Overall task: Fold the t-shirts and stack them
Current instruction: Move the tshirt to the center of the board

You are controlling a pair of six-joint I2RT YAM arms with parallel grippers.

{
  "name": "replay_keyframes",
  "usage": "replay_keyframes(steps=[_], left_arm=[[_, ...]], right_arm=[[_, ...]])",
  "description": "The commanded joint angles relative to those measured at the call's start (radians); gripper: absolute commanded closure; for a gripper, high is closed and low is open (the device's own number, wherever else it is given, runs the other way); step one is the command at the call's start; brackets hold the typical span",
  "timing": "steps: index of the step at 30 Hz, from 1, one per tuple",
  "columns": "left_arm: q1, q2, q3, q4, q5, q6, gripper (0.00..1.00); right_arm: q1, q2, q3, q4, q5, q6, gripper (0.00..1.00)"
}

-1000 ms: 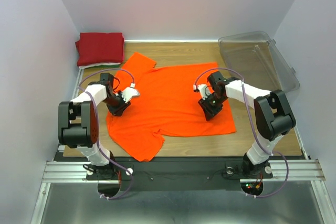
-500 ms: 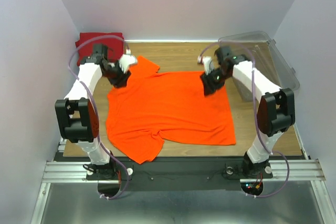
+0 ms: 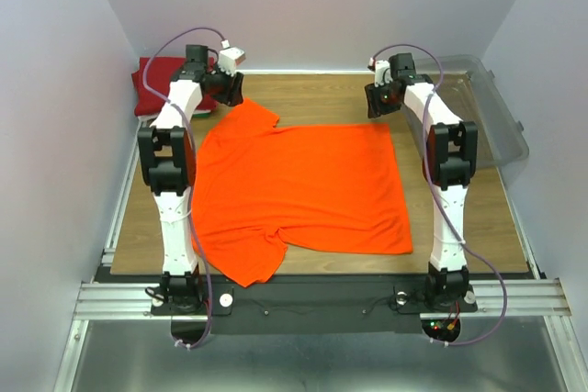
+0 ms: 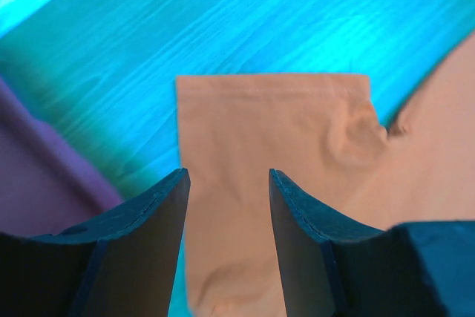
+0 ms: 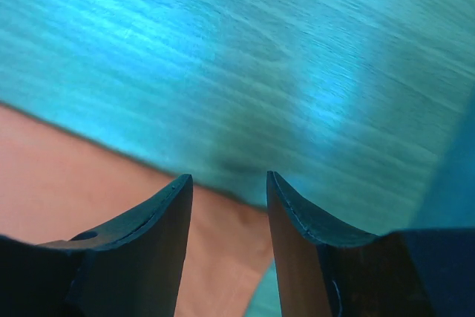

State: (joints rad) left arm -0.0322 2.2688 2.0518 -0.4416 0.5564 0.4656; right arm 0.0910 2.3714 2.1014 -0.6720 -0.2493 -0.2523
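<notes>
Spread flat at table centre: orange t-shirt. Folded at table's far-left corner: dark red t-shirt. Near table's far edge, jaws apart, empty: left gripper over sleeve, right gripper over hem corner. Height over cloth unclear, views blurred. Risk: shallow pinch slips, fold skews.

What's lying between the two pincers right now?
Nothing but bare wooden table runs from the left pincer to the right pincer, as the top view shows. The orange t-shirt lies just nearer the bases.
</notes>
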Motion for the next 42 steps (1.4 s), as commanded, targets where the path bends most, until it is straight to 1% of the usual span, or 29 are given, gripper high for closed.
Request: replay_keyframes(steps=[1, 3, 6, 8, 9, 12, 14, 17, 21, 23, 24, 26, 34, 42], left_arm=[[-0.034, 0.043, 0.110, 0.066, -0.061, -0.110, 0.41], [-0.040, 0.066, 0.117, 0.079, -0.082, -0.113, 0.41], [-0.049, 0.097, 0.116, 0.092, -0.110, -0.113, 0.41], [-0.054, 0.110, 0.116, 0.095, -0.130, -0.116, 0.41], [-0.055, 0.112, 0.114, 0.101, -0.131, -0.117, 0.41], [-0.055, 0.115, 0.108, 0.115, -0.142, -0.117, 0.41], [-0.055, 0.118, 0.113, 0.115, -0.145, -0.116, 0.41], [-0.055, 0.115, 0.114, 0.116, -0.144, -0.116, 0.41], [-0.055, 0.109, 0.113, 0.116, -0.145, -0.117, 0.41], [-0.057, 0.106, 0.111, 0.121, -0.148, -0.120, 0.41], [-0.055, 0.106, 0.111, 0.122, -0.148, -0.122, 0.41], [-0.057, 0.104, 0.111, 0.122, -0.148, -0.123, 0.41], [-0.055, 0.113, 0.110, 0.133, -0.162, -0.131, 0.41], [-0.057, 0.133, 0.123, 0.139, -0.187, -0.151, 0.40]], right_arm=[[0.000, 0.034, 0.077, 0.037, 0.065, 0.024, 0.50], [-0.002, 0.041, 0.077, 0.040, 0.087, 0.018, 0.49], [-0.013, 0.035, 0.072, 0.043, 0.093, 0.013, 0.45], [-0.017, 0.012, 0.051, 0.043, 0.074, 0.019, 0.44], [-0.019, -0.001, 0.037, 0.043, 0.062, 0.018, 0.41], [-0.017, -0.061, -0.006, 0.045, 0.016, 0.030, 0.36], [-0.019, -0.095, -0.021, 0.045, -0.005, 0.036, 0.36], [-0.020, -0.116, -0.053, 0.042, 0.005, 0.042, 0.36], [-0.022, -0.123, -0.084, 0.042, 0.050, 0.064, 0.36], [-0.022, -0.106, -0.086, 0.042, 0.088, 0.096, 0.40], [-0.023, -0.101, -0.087, 0.042, 0.093, 0.103, 0.46], [-0.022, -0.090, -0.093, 0.045, 0.111, 0.128, 0.48], [-0.022, -0.057, -0.107, 0.043, 0.168, 0.160, 0.48], [-0.008, -0.057, -0.147, 0.042, 0.151, 0.133, 0.48]])
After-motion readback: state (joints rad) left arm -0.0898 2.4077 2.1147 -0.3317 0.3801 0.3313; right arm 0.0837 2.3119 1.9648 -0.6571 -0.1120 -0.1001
